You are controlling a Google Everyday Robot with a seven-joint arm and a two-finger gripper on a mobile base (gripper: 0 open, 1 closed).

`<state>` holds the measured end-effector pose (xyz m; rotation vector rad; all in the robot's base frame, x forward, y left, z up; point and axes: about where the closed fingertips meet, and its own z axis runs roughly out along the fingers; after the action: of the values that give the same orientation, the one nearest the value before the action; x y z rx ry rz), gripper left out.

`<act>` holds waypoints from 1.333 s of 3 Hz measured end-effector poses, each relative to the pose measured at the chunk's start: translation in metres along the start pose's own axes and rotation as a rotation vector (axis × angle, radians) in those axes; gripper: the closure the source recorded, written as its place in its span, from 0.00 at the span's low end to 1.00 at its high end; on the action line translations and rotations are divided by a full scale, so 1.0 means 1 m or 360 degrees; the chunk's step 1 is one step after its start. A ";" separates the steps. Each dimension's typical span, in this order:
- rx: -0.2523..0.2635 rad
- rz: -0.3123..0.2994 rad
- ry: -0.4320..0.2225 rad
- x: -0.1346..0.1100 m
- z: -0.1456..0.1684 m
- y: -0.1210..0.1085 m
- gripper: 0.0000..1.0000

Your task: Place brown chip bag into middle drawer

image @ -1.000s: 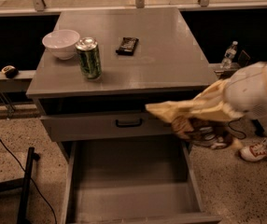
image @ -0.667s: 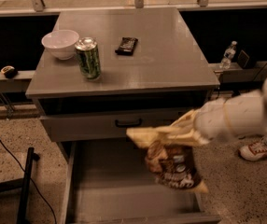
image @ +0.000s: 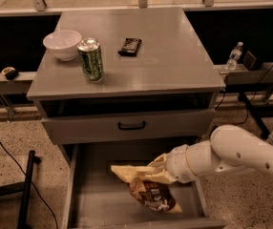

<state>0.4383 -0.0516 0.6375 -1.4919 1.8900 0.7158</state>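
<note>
The brown chip bag (image: 148, 192), crinkly brown and cream-yellow, hangs low inside the open middle drawer (image: 96, 199), over the right half of its bare grey floor. My gripper (image: 159, 170) reaches in from the right on a white arm and is shut on the bag's upper cream edge. The bag's lower end is at or just above the drawer floor; I cannot tell whether it touches. The bag hides most of the fingers.
Above it, a grey drawer front with a black handle (image: 131, 125) stands slightly out. On the cabinet top (image: 174, 66) are a white bowl (image: 62, 44), a green can (image: 91, 59) and a dark candy bar (image: 130, 46). A water bottle (image: 234, 56) stands at the right.
My arm has moved left and down with the bag, from beside the cabinet's right side to inside the open middle drawer.
</note>
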 end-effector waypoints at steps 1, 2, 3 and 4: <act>-0.0038 0.0143 -0.0063 0.031 0.039 0.001 0.87; -0.0017 0.0354 -0.0232 0.060 0.056 0.001 0.64; -0.0034 0.0377 -0.0240 0.065 0.060 0.004 0.41; -0.0034 0.0376 -0.0239 0.065 0.060 0.004 0.17</act>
<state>0.4312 -0.0481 0.5495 -1.2021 1.9659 0.9312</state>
